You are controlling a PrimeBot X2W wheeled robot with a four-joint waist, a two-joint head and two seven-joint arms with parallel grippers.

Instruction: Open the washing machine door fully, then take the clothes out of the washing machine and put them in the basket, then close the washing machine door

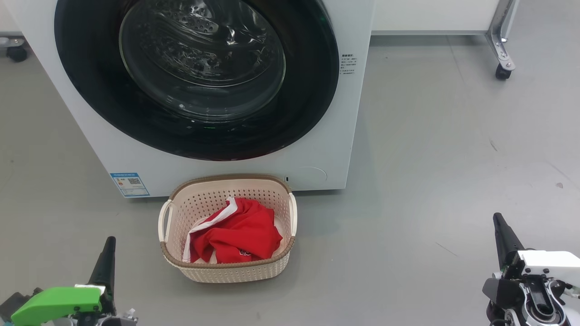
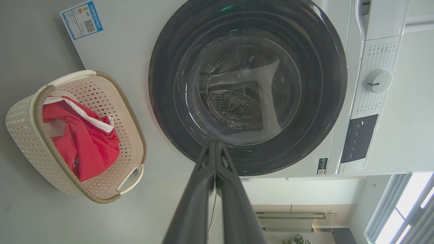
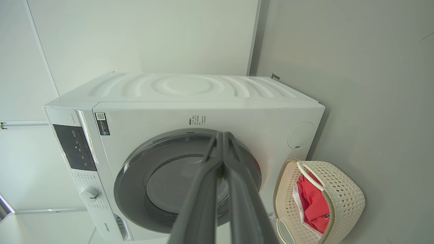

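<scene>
The white washing machine (image 1: 317,149) stands ahead with its round black-rimmed door (image 1: 199,77) shut flat against the front; the steel drum shows through the glass. On the floor just before it sits the cream basket (image 1: 226,271) holding the red clothes (image 1: 240,231) with white trim. My left gripper (image 1: 108,242) is low at the left, shut and holding nothing, well short of the basket. At the lower right my right gripper (image 1: 497,218) is likewise shut and holding nothing. Both wrist views look along shut fingers at the door (image 2: 247,84) (image 3: 169,183) and basket (image 2: 20,135) (image 3: 342,200).
Grey floor lies open around the basket and to the right of the machine. A metal leg on a caster (image 1: 502,70) stands at the far right, another caster (image 1: 16,52) at the far left. A blue label (image 1: 130,184) marks the machine's lower left corner.
</scene>
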